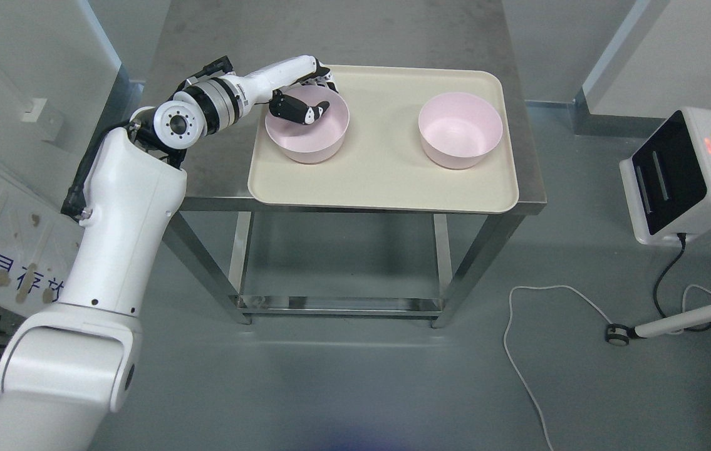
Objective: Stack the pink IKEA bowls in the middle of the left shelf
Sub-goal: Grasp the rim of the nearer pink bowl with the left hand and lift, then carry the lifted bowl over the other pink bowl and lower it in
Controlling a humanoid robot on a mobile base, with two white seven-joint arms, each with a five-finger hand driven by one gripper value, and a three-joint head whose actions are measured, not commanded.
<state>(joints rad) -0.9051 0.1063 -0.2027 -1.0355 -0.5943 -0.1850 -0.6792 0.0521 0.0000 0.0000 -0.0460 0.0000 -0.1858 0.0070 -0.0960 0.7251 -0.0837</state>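
On the steel table (355, 37), a cream tray (386, 181) is set with two pink bowls well apart: the left bowl (311, 141) near the tray's left edge, the right bowl (460, 139) toward the right side. Neither is stacked yet. The left hand (308, 100) is seen at the left bowl's far-left rim, thumb hooked inside the bowl, the other fingers (329, 80) curled behind the outer wall, so the rim is pinched in a partly closed grip; whether it is fully tight cannot be told. The bowl looks to be sitting on the tray, not lifted. Risks, as judged: a one-sided rim pinch lets the bowl tilt or swing once raised, and smooth plastic may slip out of the fingers. The tray could be dragged if the bowl is slid rather than lifted. When lowered over the right bowl, an off-centre or tilted approach could knock it or leave the stack cocked. The right arm is not seen.
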